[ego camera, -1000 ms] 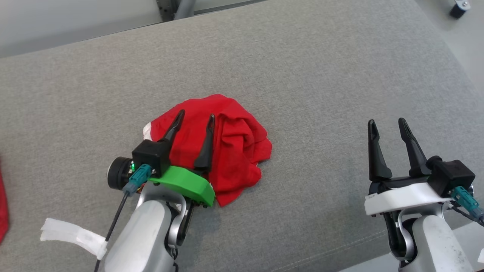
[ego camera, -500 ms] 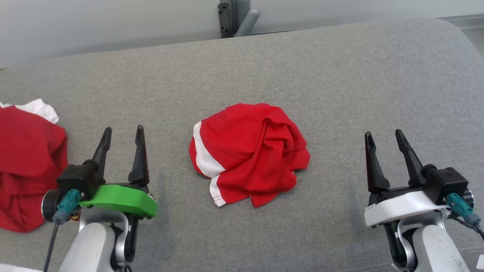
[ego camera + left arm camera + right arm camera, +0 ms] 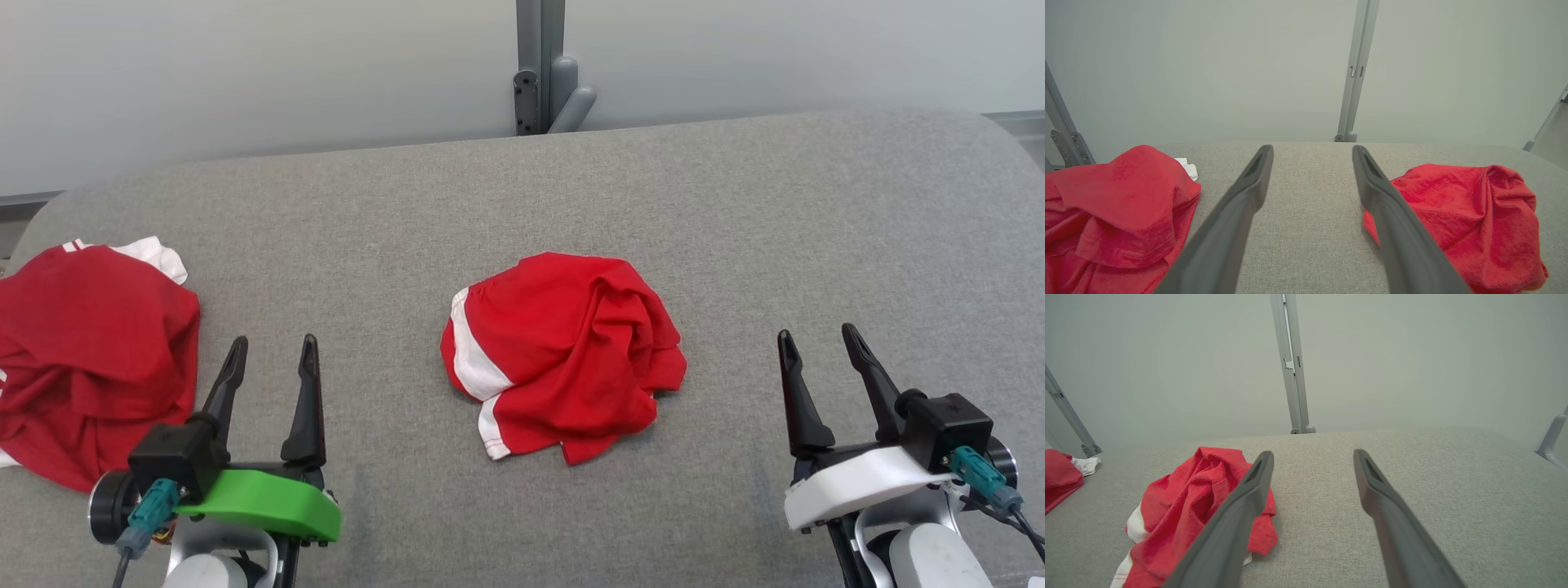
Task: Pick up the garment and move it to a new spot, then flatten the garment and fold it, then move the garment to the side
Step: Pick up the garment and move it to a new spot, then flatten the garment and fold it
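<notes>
The garment point(image 3: 563, 351) is a crumpled red piece with white stripes, lying in a heap in the middle of the grey padded surface point(image 3: 735, 204). My left gripper point(image 3: 274, 340) stands open to the left of it, apart from it, nothing between its fingers. My right gripper point(image 3: 816, 331) stands open to its right, also empty. In the left wrist view the garment point(image 3: 1470, 212) lies right of my left gripper point(image 3: 1312, 148). The right wrist view has the garment point(image 3: 1192, 498) left of my right gripper point(image 3: 1314, 452).
A second red heap with white trim point(image 3: 90, 351) lies at the surface's left end, close beside my left gripper, and shows in the wrist views point(image 3: 1114, 204) point(image 3: 1059, 475). A grey post point(image 3: 539, 65) stands behind the far edge against a pale wall.
My left gripper, which hung open over the garment, has drawn back to its left. The head camera has swung, bringing the second red heap into view. The right gripper has moved a little.
</notes>
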Motion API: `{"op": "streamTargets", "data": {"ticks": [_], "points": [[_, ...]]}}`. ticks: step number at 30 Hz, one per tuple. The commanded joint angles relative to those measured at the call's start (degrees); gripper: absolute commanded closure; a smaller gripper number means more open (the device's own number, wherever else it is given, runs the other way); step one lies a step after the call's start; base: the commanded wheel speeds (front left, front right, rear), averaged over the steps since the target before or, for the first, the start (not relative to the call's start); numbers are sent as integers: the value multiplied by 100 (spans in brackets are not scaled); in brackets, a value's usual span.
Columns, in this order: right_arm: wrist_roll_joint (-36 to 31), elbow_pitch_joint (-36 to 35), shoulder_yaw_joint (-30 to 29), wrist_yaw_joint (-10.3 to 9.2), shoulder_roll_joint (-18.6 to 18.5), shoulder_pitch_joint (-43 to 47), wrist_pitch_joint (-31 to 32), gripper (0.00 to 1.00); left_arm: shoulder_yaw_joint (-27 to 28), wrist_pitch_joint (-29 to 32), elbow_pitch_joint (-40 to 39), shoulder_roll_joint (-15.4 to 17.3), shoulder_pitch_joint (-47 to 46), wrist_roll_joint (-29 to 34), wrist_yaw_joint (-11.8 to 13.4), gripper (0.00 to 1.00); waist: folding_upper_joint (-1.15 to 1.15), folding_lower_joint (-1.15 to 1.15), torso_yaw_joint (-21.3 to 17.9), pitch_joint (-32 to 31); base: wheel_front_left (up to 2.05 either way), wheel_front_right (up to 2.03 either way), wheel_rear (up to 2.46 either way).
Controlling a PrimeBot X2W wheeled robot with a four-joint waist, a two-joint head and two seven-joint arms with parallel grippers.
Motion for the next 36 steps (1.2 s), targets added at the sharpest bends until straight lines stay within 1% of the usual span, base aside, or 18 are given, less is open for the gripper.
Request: {"op": "streamTargets", "data": {"ticks": [1,13,27,32,36], "points": [[-31,-24,-18,-2,-14,102,24,0,-18,24,-35,51,105,37,23,0,0,0,-16,-73,0,0,0],[-9,-174,-80,-2,-13,388,151,0,-173,230,-365,128,541,99,201,0,0,0,-96,-277,0,0,0],[20,-196,-55,-2,-13,354,182,0,-188,276,-446,183,495,69,265,0,0,0,-49,-265,0,0,0],[-13,-211,151,-2,-13,240,227,0,-200,282,-479,192,363,89,254,0,0,0,44,-164,0,0,0],[-12,-109,672,-1,-11,117,407,0,-204,250,-488,150,243,88,267,0,0,0,206,-13,0,0,0]]}}
